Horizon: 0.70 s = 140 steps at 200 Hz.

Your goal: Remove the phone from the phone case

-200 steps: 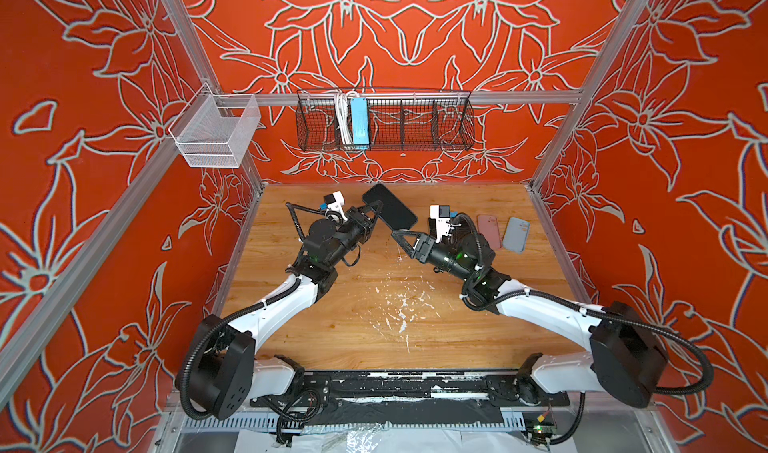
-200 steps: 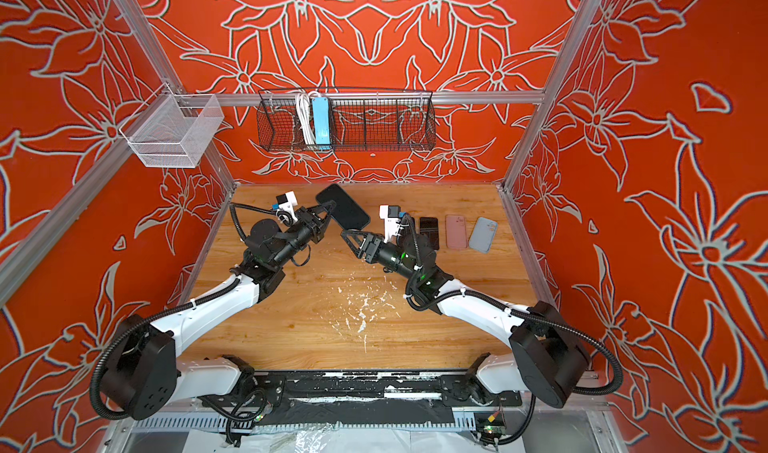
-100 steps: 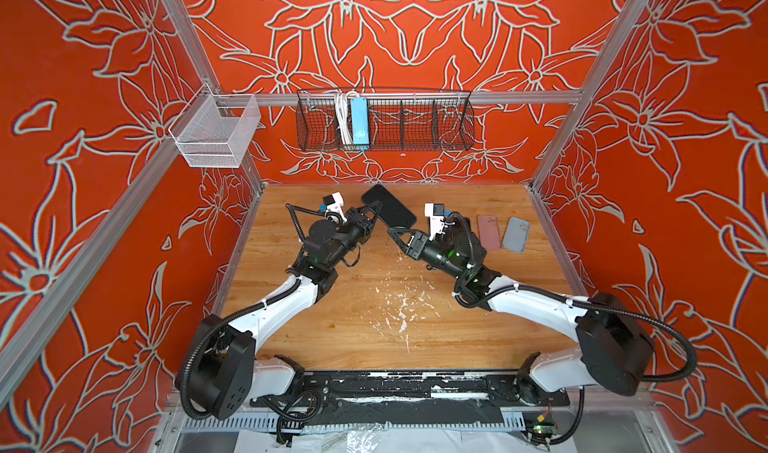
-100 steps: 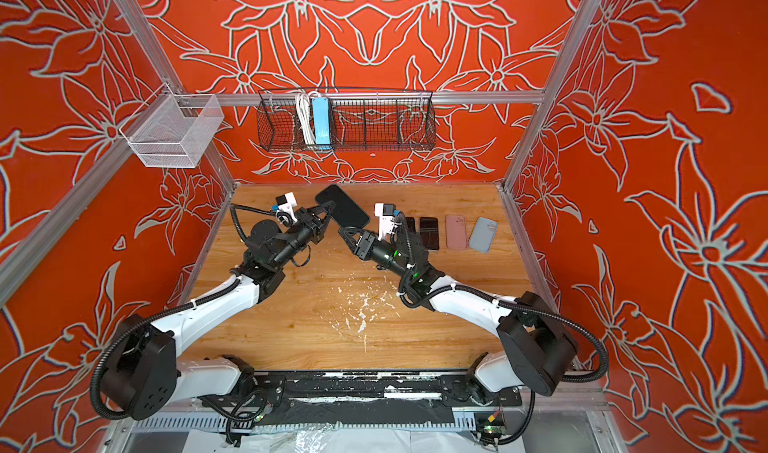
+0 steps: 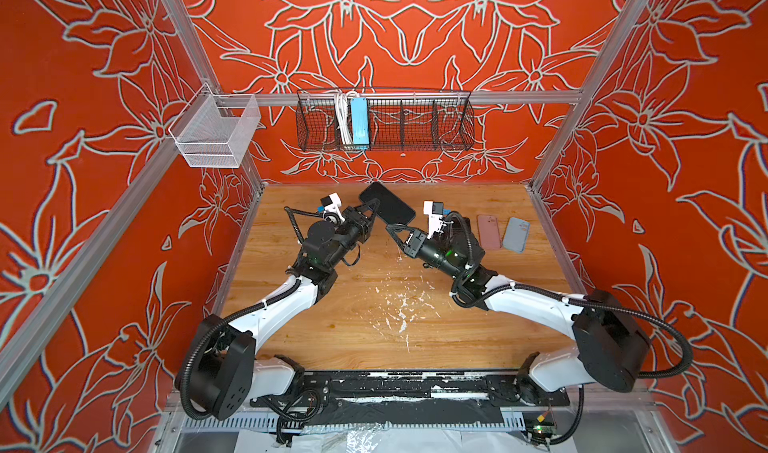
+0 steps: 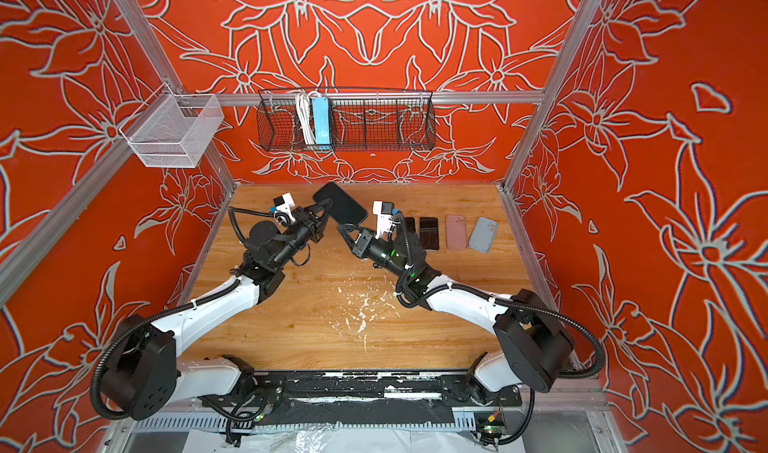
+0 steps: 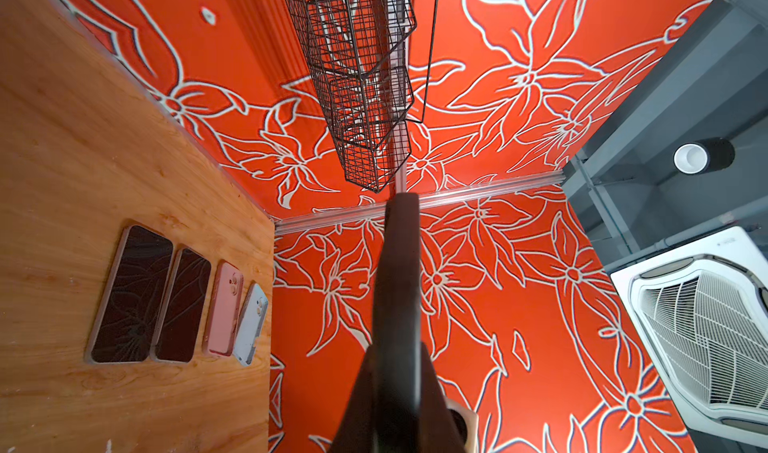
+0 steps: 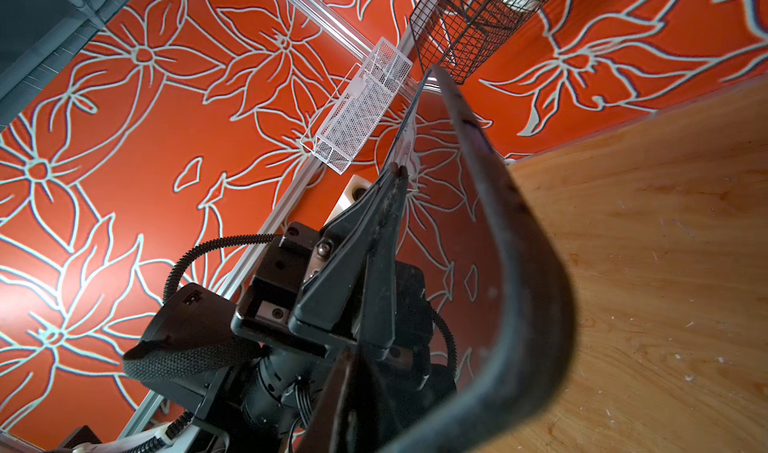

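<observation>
The left gripper (image 5: 371, 214) clamps the black cased phone (image 5: 388, 207) above the desk (image 5: 374, 326), while the right gripper (image 5: 392, 229) sits at its corner, its closure impossible to tell.

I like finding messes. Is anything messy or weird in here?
Yes: white flecks litter the middle of the wooden table. The black phone hangs tilted in the air, pinched by the left gripper. The pink case and blue case lie neatly side by side.

Wire basket (image 5: 415, 126) holds, perhaps, power strip (image 5: 359, 122).
</observation>
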Tool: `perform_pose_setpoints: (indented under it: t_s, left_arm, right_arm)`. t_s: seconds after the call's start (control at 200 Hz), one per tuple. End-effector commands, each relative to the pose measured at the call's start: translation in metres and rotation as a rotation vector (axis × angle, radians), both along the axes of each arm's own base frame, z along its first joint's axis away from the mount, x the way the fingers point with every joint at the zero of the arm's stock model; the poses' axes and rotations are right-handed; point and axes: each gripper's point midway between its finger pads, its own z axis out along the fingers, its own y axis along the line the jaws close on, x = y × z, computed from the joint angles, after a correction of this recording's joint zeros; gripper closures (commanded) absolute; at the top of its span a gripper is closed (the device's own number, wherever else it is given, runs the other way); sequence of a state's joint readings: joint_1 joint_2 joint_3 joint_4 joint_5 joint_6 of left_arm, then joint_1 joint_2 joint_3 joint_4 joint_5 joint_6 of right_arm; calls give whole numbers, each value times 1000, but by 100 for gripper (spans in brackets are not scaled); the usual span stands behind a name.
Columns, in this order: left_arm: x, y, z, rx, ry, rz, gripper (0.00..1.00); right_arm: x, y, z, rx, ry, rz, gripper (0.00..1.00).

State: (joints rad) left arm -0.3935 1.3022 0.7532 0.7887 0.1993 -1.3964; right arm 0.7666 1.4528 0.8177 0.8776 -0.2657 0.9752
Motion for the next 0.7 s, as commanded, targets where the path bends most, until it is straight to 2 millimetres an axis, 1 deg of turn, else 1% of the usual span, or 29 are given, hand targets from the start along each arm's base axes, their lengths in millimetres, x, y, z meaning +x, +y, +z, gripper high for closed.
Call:
perform_pose_setpoints:
  t_s: [0.0,0.08,0.26,0.405,0.696]
  left_arm:
    - [-5,-1,12,-17,-35,-3,100]
    - [-6,0,12,-34,-17,-4,100]
    - [-9,5,5,-85,49,10,100]
    - [-11,5,5,-122,77,-1,100]
    - [-14,1,13,-160,112,-33,100]
  right_arm:
    - [2,7,-3,-81,-106,-24,88]
    - [1,5,-11,-129,-145,-40,89]
    - [6,-4,-37,-289,-222,-107,90]
    - [10,-12,-57,-411,-242,-145,91]
    - [17,-28,-80,-566,-284,-233,91]
